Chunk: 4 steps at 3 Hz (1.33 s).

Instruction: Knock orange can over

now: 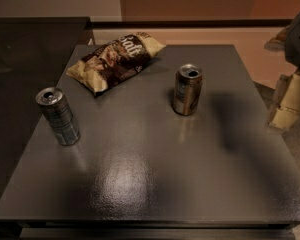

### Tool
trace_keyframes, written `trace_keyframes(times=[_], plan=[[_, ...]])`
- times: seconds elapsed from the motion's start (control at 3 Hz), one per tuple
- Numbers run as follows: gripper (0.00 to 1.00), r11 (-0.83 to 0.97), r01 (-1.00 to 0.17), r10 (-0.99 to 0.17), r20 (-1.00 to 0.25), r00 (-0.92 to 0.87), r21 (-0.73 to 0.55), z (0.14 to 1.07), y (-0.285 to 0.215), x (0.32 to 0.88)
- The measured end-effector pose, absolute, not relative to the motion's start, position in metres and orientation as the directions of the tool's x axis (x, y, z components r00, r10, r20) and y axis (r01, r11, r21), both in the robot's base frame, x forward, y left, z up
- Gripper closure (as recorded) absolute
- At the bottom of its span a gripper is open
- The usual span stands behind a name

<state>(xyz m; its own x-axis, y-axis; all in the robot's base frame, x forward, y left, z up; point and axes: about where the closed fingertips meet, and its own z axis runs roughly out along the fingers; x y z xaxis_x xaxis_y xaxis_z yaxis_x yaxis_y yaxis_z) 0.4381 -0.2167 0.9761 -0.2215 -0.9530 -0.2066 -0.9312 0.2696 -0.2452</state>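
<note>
In the camera view, the orange can stood upright right of centre on the dark table, well apart from the silver-blue can and the chip bag. The gripper hung beyond the table's right edge, and it was open.

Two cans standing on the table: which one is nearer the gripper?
The orange can, stout and coppery, right of centre. The gripper hangs beyond the right edge of the table; the slimmer silver-blue can stands near the left edge.
</note>
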Motion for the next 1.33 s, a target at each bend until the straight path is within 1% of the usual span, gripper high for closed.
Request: trace_keyframes(times=[0.33, 0.67, 1.33], plan=[[0.00, 0.270, -0.931, -0.953, -0.208, -0.221, -0.247, 0.977, -0.217, 0.438], [0.00, 0.272, -0.928, -0.944, -0.257, -0.206, -0.256, 0.973, -0.212, 0.452], [0.00, 0.287, -0.928, -0.892, -0.419, -0.169, -0.236, 0.954, -0.200, 0.491]])
